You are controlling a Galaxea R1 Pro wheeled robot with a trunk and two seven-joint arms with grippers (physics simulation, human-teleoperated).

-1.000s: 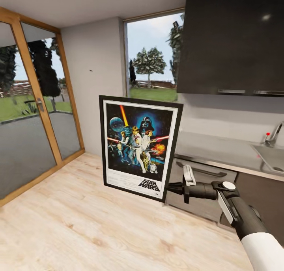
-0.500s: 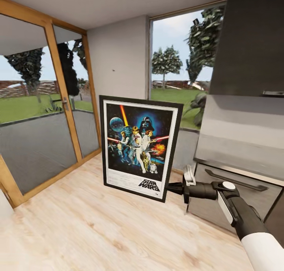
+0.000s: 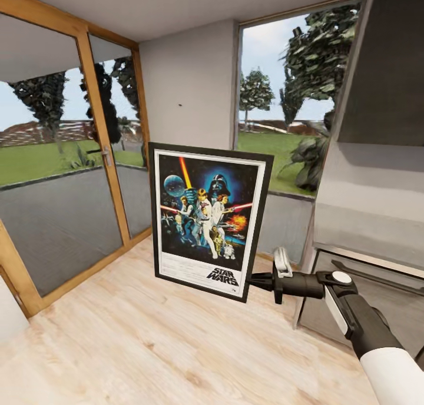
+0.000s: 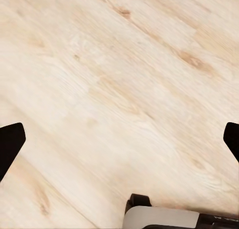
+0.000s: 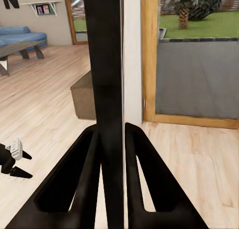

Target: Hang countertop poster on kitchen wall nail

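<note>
Upright, poster [image 3: 206, 219] pinched between right fingers [image 5: 89, 179], glass door [image 3: 59, 175] beside.

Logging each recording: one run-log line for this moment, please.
right gripper: jaws shut on black-framed Star Wars poster, upright | dark wall nail: bare | left gripper: open over wooden floor

The poster [image 3: 209, 219] hangs upright in mid-air, pinched at its lower right edge by the right gripper [image 3: 254, 282], and blocks the middle of the head view; in the right wrist view its edge [image 5: 109, 89] sits between the two closed-in fingers [image 5: 74, 184]. Open wooden floor [image 3: 147, 346] spreads below and left of it. The grey wall [image 3: 188, 87] with the nail [image 3: 179, 105] stands behind, open above the poster's top edge. Glass door frame [image 3: 109, 158] bounds the left, window [image 3: 277, 110] and dark cabinet [image 3: 388, 69] crowd the right. Left gripper [image 4: 119, 144] hangs spread wide over bare floor [image 4: 124, 79].
</note>
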